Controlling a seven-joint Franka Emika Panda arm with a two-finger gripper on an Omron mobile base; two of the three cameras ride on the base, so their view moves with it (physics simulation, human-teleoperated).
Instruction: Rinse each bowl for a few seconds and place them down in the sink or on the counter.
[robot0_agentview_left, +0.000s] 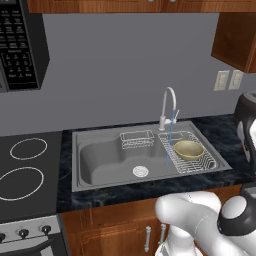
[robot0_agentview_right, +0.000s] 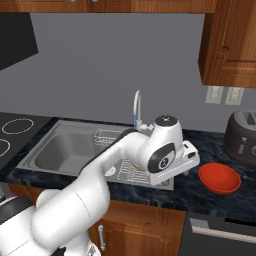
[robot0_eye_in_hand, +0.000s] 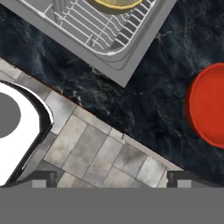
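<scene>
The tan bowl (robot0_agentview_left: 189, 149) sits upright in the wire rack (robot0_agentview_left: 200, 162) on the right side of the sink (robot0_agentview_left: 100, 160); in the hand view its rim (robot0_eye_in_hand: 116, 3) shows at the top edge. A thin blue stream of water falls from the tap (robot0_agentview_left: 169, 105) just left of it. The red bowl (robot0_agentview_right: 219, 177) rests on the counter (robot0_agentview_right: 200, 197) to the right of the sink, and appears in the hand view (robot0_eye_in_hand: 210, 105) at the right. My gripper (robot0_eye_in_hand: 113, 180) hangs open and empty over the counter's front edge, between the sink's corner and the red bowl.
A dark grey toaster (robot0_agentview_right: 245, 137) stands on the counter behind the red bowl. The stovetop (robot0_agentview_left: 25, 165) lies left of the sink. A second small wire rack (robot0_agentview_left: 137, 139) sits at the back of the basin. Tiled floor (robot0_eye_in_hand: 96, 153) lies below the counter edge.
</scene>
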